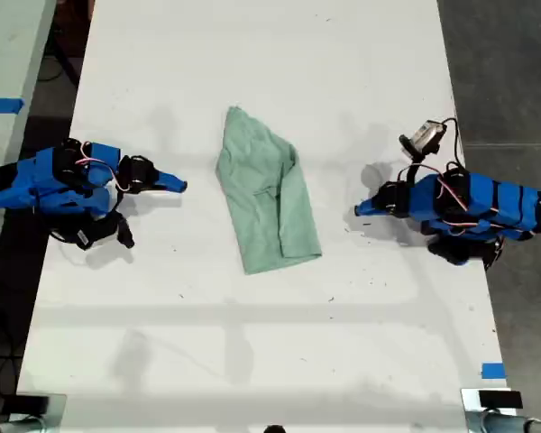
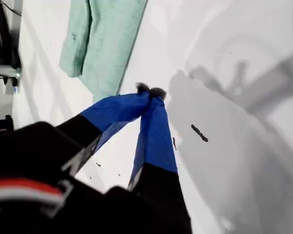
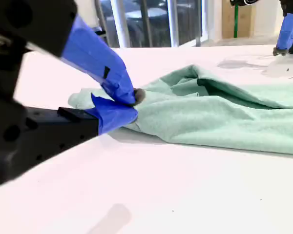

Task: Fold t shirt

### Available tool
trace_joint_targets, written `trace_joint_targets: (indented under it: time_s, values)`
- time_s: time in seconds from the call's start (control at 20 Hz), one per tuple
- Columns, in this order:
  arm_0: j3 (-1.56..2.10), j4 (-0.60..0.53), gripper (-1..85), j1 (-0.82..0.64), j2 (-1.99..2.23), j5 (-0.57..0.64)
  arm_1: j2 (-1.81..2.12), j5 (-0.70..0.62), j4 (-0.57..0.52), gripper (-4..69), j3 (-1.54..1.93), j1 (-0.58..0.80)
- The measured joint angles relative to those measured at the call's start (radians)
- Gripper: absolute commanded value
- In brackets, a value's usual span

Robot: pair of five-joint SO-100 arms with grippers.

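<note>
Item: t shirt (image 1: 269, 194), pale mint green, plain and wrinkled. It lies near the middle of the table (image 1: 343, 343) as a long narrow bundle, running from a pointed upper end to a wider lower end in the exterior view. Condition: it appears folded lengthwise at least once, with one layer lapped over another along its length. The edges are uneven and the upper end is bunched. By my reckoning the lengthwise folding is largely done, and a crosswise fold and some tidying are left. Attendant parts: my first gripper (image 1: 359, 211) rests on the table at the exterior view's right, clear of the cloth, its jaws closed tip to tip on nothing. My second gripper (image 1: 182, 186) sits at the exterior view's left, also apart from the shirt, jaws drawn together and empty. Surface: white tabletop, lightly scuffed with dark specks, a blue tape mark (image 1: 492, 370) near its lower right corner in the exterior view. Room: dark grey floor (image 1: 505, 63) beside the table, and glazed windows (image 3: 151, 19) beyond its far edge in the second wrist view.
</note>
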Motion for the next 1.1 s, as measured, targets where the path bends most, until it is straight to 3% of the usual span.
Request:
trace_joint_targets:
  time_s: [0.15, 0.3, 0.4, 0.5, 0.65, 0.85, 0.95, 1.1]
  values:
    - [-0.012, 0.0, -0.2, 0.041, -0.009, -0.038, -0.005, 0.126, 0.029, -0.8, 0.0, 0.0]
    - [-0.138, -0.143, -0.1, 0.078, -0.296, -0.14, -0.11, 0.163, 0.002, -0.8, -0.04, 0.0]
    - [-0.351, -0.25, 14.6, 0.16, -0.695, -0.215, -0.313, 0.163, -0.015, -0.9, -0.17, -0.028]
    - [-0.627, -0.265, 19.2, 0.221, -1.101, -0.285, -0.554, 0.15, -0.075, 4.2, -0.331, -0.066]
    - [-1.15, -0.135, 20.6, 0.319, -1.733, -0.356, -0.864, 0.083, -0.247, 12.3, -0.459, -0.15]
    - [-1.651, -0.028, 18.8, 0.374, -2.283, -0.408, -1.058, 0.078, -0.27, 14.7, -0.561, -0.179]
    - [-1.764, 0.0, 2.3, 0.374, -2.398, -0.417, -1.097, 0.08, -0.27, 15.1, -0.588, -0.19]
    - [-1.96, 0.051, -0.2, 0.38, -2.549, -0.396, -1.198, 0.078, -0.27, 14.7, -0.68, -0.221]
